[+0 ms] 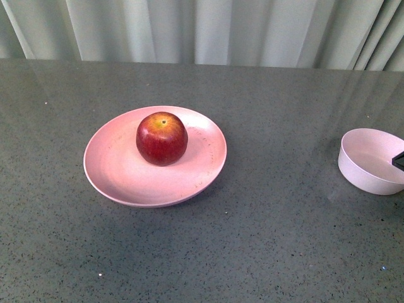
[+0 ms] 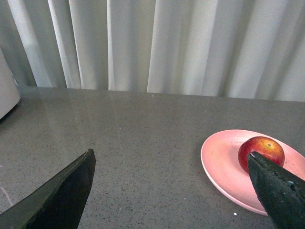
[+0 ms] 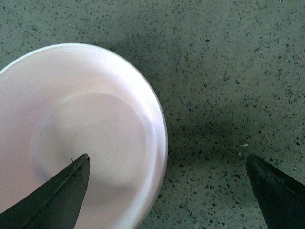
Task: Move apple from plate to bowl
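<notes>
The dark red apple (image 1: 161, 137) sits upright in the middle of the wide pink plate (image 1: 117, 165), left of the table's centre. The small pale bowl (image 1: 371, 161) stands empty at the right edge. In the front view only a black tip of my right gripper (image 1: 399, 160) shows, over the bowl. The right gripper (image 3: 167, 157) is open, low above the bowl (image 3: 71, 119), one finger over its inside and the other over the table. My left gripper (image 2: 171, 153) is open and empty. The apple (image 2: 264, 147) on the plate (image 2: 221, 162) lies just beyond one of its fingers (image 2: 279, 191).
The grey speckled table (image 1: 278, 233) runs back to a pale curtain (image 1: 202, 28). Part of a white object (image 2: 7, 90) shows at the edge of the left wrist view. Open tabletop lies between plate and bowl.
</notes>
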Available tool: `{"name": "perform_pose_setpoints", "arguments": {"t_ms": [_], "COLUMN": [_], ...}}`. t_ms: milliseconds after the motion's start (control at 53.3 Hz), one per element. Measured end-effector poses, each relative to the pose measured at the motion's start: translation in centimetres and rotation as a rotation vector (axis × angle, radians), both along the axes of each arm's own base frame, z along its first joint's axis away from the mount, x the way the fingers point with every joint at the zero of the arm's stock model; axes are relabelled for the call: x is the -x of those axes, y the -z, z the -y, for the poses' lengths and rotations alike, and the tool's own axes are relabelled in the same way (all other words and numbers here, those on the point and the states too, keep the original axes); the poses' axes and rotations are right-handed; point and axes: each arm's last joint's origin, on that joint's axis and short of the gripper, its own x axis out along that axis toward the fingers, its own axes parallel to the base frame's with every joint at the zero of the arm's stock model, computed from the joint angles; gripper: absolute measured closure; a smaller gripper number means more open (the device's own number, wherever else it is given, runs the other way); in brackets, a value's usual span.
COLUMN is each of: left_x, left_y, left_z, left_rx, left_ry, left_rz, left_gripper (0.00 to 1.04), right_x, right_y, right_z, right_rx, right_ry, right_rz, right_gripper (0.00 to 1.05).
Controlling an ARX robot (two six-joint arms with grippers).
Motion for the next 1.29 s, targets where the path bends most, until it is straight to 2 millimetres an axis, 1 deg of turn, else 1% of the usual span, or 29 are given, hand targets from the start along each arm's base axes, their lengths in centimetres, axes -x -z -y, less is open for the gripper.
{"name": "perform_pose_setpoints", "arguments": {"t_ms": [38, 75, 131, 206, 244, 263, 338, 432, 544, 563, 619, 638, 751, 844, 882, 1051, 1163, 1201, 1295], "left_x": [0.0, 0.0, 0.0, 0.0, 0.0, 0.0, 0.0, 0.0, 0.0, 0.0, 0.0, 0.0, 0.0, 0.0, 0.0, 0.0, 0.0, 0.0, 0.0], "left_y": [0.0, 0.0, 0.0, 0.0, 0.0, 0.0, 0.0, 0.0, 0.0, 0.0, 0.0, 0.0, 0.0, 0.0, 0.0, 0.0, 0.0, 0.0, 0.0], "left_z": [0.0, 0.0, 0.0, 0.0, 0.0, 0.0, 0.0, 0.0, 0.0, 0.0, 0.0, 0.0, 0.0, 0.0, 0.0, 0.0, 0.0, 0.0, 0.0], "left_rx": [0.0, 0.0, 0.0, 0.0, 0.0, 0.0, 0.0, 0.0, 0.0, 0.0, 0.0, 0.0, 0.0, 0.0, 0.0, 0.0, 0.0, 0.0, 0.0], "left_ry": [0.0, 0.0, 0.0, 0.0, 0.0, 0.0, 0.0, 0.0, 0.0, 0.0, 0.0, 0.0, 0.0, 0.0, 0.0, 0.0, 0.0, 0.0, 0.0], "left_rz": [0.0, 0.0, 0.0, 0.0, 0.0, 0.0, 0.0, 0.0, 0.0, 0.0, 0.0, 0.0, 0.0, 0.0, 0.0, 0.0, 0.0, 0.0, 0.0], "left_gripper": [0.09, 0.09, 0.09, 0.09, 0.09, 0.09, 0.09, 0.09, 0.09, 0.09, 0.09, 0.09, 0.09, 0.09, 0.09, 0.09, 0.09, 0.09, 0.09], "right_x": [-0.3, -0.5, -0.6, -0.8, -0.8, -0.8, -0.9, -0.9, -1.2, -1.2, -1.4, -1.4, -1.7, -2.3, -2.5, -4.3, -5.1, -5.2, -5.5], "right_y": [0.0, 0.1, 0.1, 0.3, 0.5, 0.5, 0.7, 0.8, 0.7, 0.7, 0.5, 0.5, 0.0, -0.5, -0.7, -1.9, -1.5, -1.3, -0.4], "right_z": [-0.1, -0.1, -0.2, -0.3, -0.3, -0.4, -0.6, -0.9, -1.4, -1.5, -1.8, -1.9, -2.6, -3.9, -4.6, -8.9, -10.7, -11.0, -12.2], "right_rx": [0.001, 0.003, 0.003, 0.001, -0.002, -0.005, -0.008, -0.013, -0.026, -0.027, -0.037, -0.039, -0.055, -0.075, -0.08, -0.111, -0.12, -0.119, -0.116], "right_ry": [0.007, 0.014, 0.018, 0.021, 0.024, 0.025, 0.031, 0.03, 0.031, 0.03, 0.026, 0.027, 0.021, 0.012, 0.005, -0.035, -0.051, -0.055, -0.064], "right_rz": [-0.001, -0.004, -0.01, -0.02, -0.029, -0.03, -0.045, -0.053, -0.057, -0.057, -0.053, -0.053, -0.047, -0.04, -0.037, -0.009, -0.018, -0.022, -0.05], "right_gripper": [0.09, 0.12, 0.2, 0.29, 0.38, 0.39, 0.53, 0.66, 0.88, 0.9, 1.01, 1.02, 1.03, 1.03, 1.03, 1.03, 1.03, 1.03, 1.03]}}
